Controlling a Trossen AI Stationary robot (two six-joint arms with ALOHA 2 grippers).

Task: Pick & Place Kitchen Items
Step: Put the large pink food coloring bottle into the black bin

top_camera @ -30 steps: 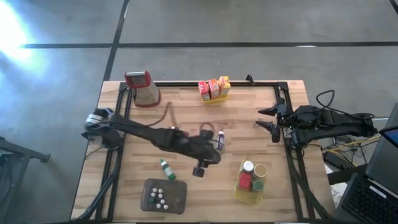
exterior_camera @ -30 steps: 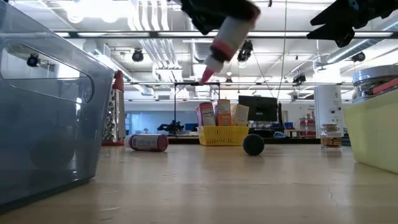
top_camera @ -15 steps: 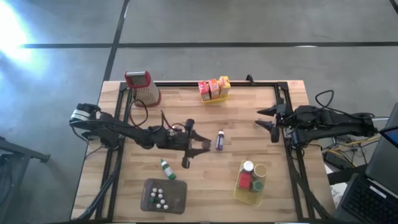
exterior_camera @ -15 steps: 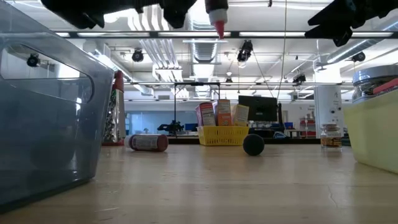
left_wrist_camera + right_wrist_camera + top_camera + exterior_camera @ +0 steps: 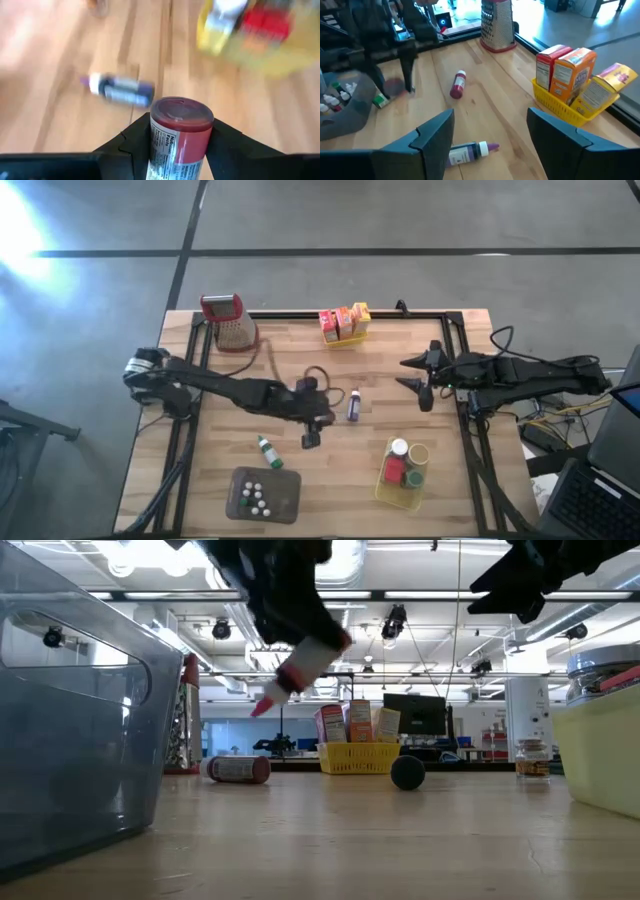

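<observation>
Left end effector (image 5: pixel 311 430) is shown pinching a small red-capped labelled bottle (image 5: pixel 176 137), carried above the mid wooden worktop (image 5: pixel 300 340). Right end effector (image 5: pixel 418 378) is held spread, empty, near the right edge. Transport is judged under way; release over the mid worktop is probably required next.

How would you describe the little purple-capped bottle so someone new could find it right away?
Start at the wooden table and go to its middle, between the two arms. The purple-capped bottle lies there on its side, just beyond the left gripper. Its purple cap and dark label distinguish it from the green-capped bottle nearer the grey tray.
</observation>
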